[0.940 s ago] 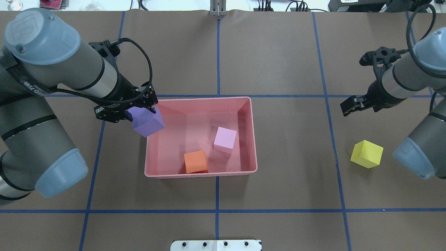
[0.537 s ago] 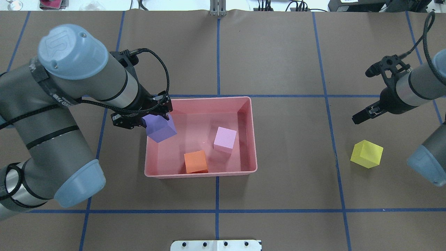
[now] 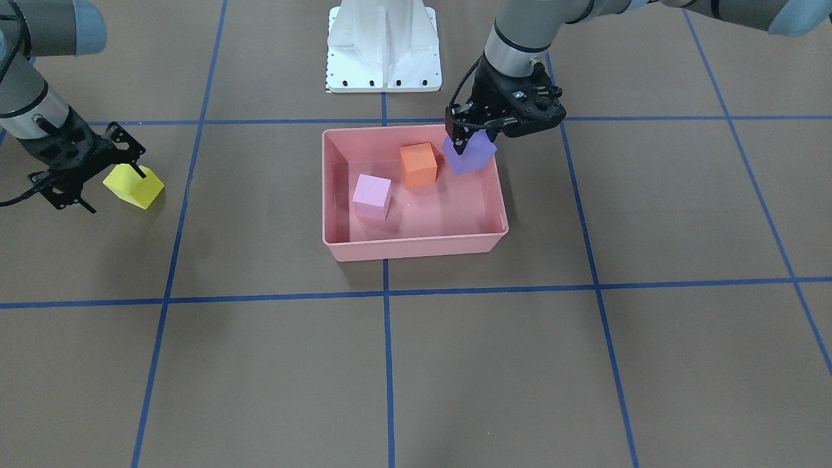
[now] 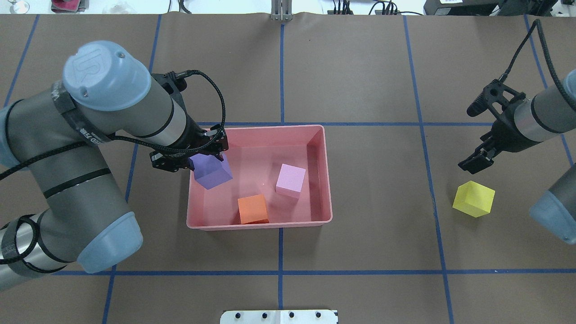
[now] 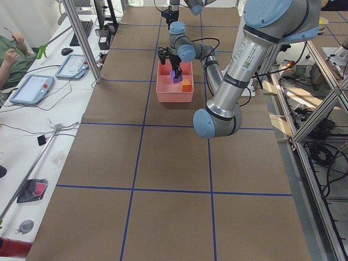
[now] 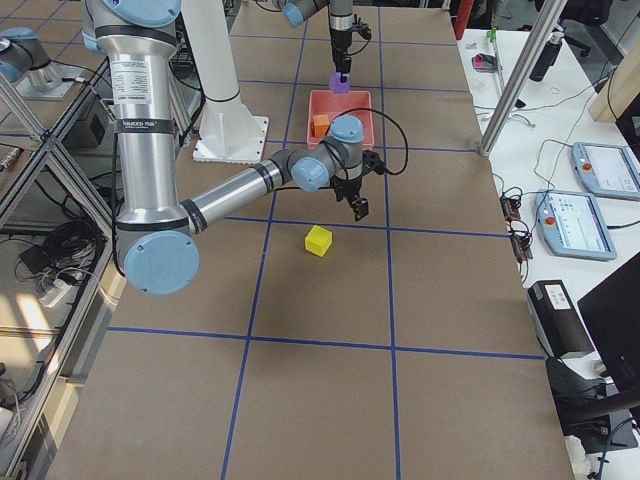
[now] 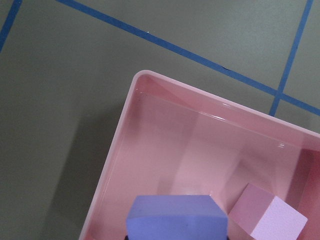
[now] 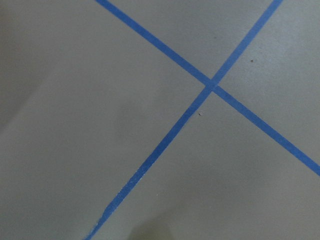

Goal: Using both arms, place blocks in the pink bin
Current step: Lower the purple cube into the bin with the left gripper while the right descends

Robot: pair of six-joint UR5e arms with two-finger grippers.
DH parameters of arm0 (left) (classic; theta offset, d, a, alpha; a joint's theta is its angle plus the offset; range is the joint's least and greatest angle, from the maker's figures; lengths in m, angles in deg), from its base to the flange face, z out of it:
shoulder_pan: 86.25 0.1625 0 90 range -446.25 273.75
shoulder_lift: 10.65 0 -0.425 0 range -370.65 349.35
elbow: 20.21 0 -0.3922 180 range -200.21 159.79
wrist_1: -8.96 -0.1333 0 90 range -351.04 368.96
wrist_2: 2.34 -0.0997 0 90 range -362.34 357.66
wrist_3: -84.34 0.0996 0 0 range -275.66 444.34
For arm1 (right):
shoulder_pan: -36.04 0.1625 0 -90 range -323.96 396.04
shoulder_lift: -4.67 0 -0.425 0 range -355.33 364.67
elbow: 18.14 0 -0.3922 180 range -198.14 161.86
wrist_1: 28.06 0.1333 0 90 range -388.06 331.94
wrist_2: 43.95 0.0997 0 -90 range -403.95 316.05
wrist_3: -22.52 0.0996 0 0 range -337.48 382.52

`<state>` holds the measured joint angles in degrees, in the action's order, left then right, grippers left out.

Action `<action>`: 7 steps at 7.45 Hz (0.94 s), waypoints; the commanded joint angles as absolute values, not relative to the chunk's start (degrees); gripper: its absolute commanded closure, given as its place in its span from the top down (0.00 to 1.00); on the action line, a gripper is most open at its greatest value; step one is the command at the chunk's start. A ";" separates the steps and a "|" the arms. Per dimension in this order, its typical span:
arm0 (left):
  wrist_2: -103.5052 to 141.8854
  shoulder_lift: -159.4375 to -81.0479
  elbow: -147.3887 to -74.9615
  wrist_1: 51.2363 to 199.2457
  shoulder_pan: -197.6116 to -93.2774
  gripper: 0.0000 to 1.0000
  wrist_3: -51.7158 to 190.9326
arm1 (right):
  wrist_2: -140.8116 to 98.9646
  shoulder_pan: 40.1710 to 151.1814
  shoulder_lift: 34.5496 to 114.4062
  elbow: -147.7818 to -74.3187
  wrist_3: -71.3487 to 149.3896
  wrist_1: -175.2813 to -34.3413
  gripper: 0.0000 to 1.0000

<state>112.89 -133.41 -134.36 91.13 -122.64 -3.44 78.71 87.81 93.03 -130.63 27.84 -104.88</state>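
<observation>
A: Front view?
B: Left gripper (image 3: 473,138) is clamped on the purple block (image 3: 471,159), which is tilted and held over the middle of the bin's side wall, on the robot's left. Orange block (image 3: 418,164) and pink block (image 3: 372,195) lie on the bin floor, apart. Yellow block (image 3: 134,186) sits on the table (image 3: 260,364), well away from the bin. Right gripper (image 3: 118,193) hangs by it, jaws spread, holding nothing.
A: Overhead?
B: Purple block overlaps the bin's left wall, mostly inside the rim. Right gripper is near the yellow block, offset toward the far side.
A: Side views?
B: Left end: purple block hangs above the bin floor. Right end: right gripper is above the table, clear of the yellow block.
A: Wrists?
B: Left: purple block at the bottom edge, bin corner beneath, pink block beside. Right: bare table, crossing blue tape (image 8: 165,145).
</observation>
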 commanded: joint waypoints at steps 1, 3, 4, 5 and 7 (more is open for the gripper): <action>112.71 -133.87 -133.33 91.14 -121.50 0.00 -3.29 | 80.32 87.11 94.32 -128.98 26.83 -101.55 1.00; 112.01 -135.88 -130.17 91.40 -121.41 0.99 -1.90 | 81.12 87.11 94.32 -128.18 26.83 -101.72 1.00; 109.31 -136.41 -130.07 91.23 -120.10 1.00 -1.71 | 81.21 87.11 94.23 -127.66 26.83 -101.72 1.00; 108.67 -136.42 -129.98 91.23 -119.83 1.00 -1.79 | 81.30 87.11 94.23 -127.39 26.83 -101.72 1.00; 108.66 -136.42 -130.07 91.23 -119.82 1.00 -1.79 | 81.65 86.76 94.32 -127.30 27.00 -102.24 1.00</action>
